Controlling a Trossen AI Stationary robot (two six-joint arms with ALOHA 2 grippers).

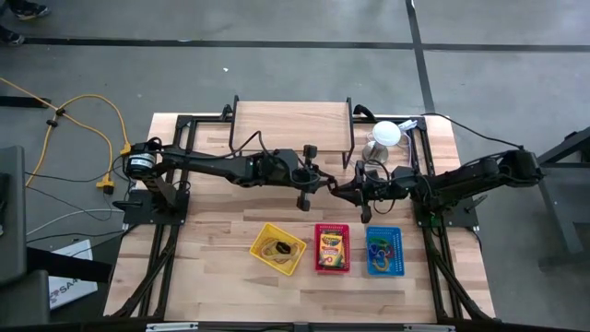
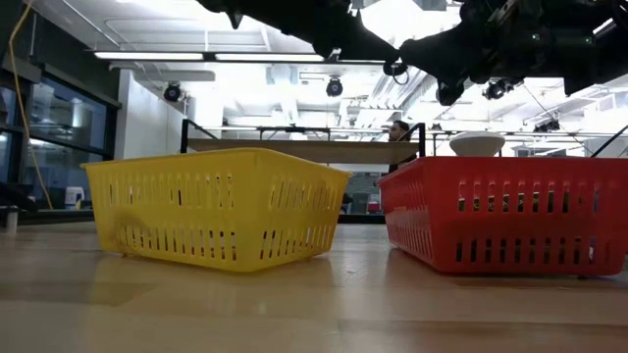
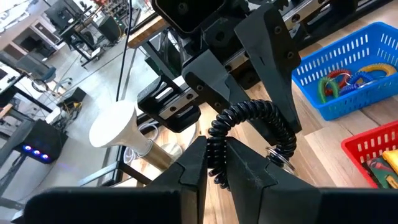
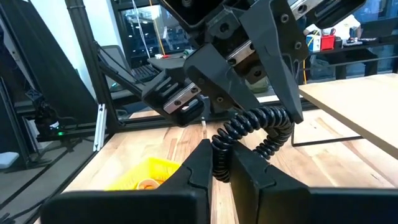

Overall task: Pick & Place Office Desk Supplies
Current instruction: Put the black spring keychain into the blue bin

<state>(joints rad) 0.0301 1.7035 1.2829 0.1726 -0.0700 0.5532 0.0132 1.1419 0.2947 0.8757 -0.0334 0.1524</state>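
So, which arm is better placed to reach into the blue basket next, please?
Probably the right: the right gripper hangs on the blue basket's side, while the left gripper is just across from it, on the yellow basket's side.

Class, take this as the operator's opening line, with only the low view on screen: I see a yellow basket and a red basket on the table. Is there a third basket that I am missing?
Observer: Yes. A blue basket stands beside the red basket, on the side away from the yellow basket.
Operator: What lies in the yellow one?
Observer: Thin rubber-band loops; the high view looks straight down on them.
Operator: And where are the pincers?
Observer: The left pincer and the right pincer hang above the table behind the row of baskets, pointing towards each other, both on a black coiled band.
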